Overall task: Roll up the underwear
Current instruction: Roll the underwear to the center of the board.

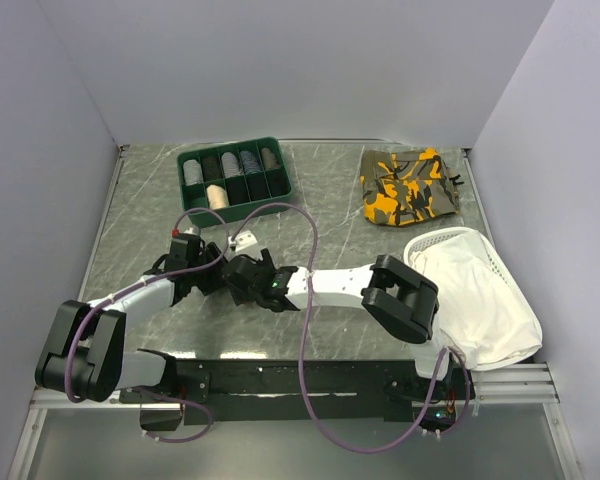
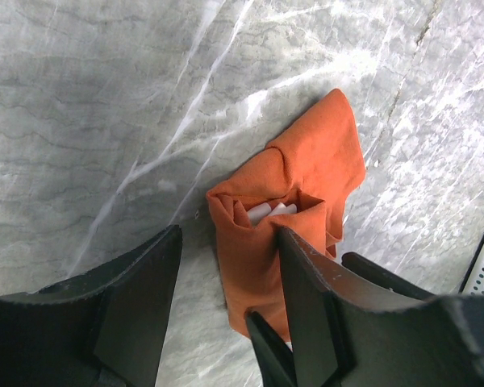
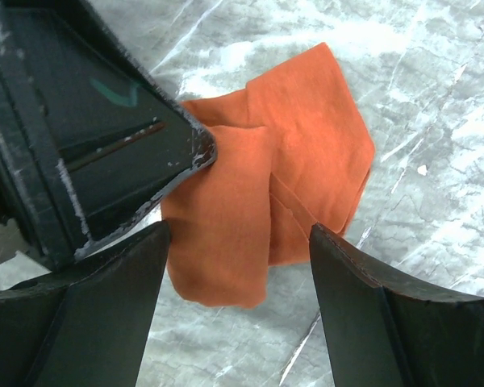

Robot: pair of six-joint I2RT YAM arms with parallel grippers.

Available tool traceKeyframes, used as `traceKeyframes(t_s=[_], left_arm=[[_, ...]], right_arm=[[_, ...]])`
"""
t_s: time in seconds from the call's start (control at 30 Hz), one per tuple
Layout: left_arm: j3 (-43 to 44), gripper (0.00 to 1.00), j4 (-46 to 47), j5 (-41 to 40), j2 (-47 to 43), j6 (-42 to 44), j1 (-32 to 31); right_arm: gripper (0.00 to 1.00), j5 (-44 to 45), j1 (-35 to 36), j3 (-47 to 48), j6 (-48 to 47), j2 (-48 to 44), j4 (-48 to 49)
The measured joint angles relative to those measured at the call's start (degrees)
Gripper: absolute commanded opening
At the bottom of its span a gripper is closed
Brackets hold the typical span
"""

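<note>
Tray (image 1: 258, 186) upper left holds rolled cloths (image 1: 217, 196); basket (image 1: 448, 233) at right, white cloth (image 1: 480, 300); your left gripper (image 2: 230, 242) and right gripper (image 3: 240, 235) gape over underwear (image 3: 306, 137), holding nothing.

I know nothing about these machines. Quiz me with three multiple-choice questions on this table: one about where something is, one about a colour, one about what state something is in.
1. Where does the camouflage garment lie?
A. at the far right of the table
B. at its near left edge
C. in its middle

2. What colour is the underwear?
A. blue
B. rust-orange
C. black

3. How does the right gripper stand?
A. shut on the underwear
B. shut on nothing
C. open, a finger on either side of the underwear

Answers:
1 A: the top view shows it far back on the right.
2 B: both wrist views show orange fabric on the grey marbled top.
3 C: the right wrist view shows a wide gap between its fingers, with the fabric lying in it.
</note>
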Motion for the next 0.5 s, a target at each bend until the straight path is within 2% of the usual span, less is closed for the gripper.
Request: traceKeyframes(t_s=[0.37, 0.5], left_arm=[[0.15, 0.58, -0.2, 0.0, 0.02, 0.0, 0.0], [0.2, 0.58, -0.22, 0.0, 0.09, -0.04, 0.0]], right_arm=[[0.76, 0.09, 1.38, 1.27, -0.63, 1.36, 0.0], [0.71, 0.13, 1.38, 2.16, -0.63, 2.84, 0.02]])
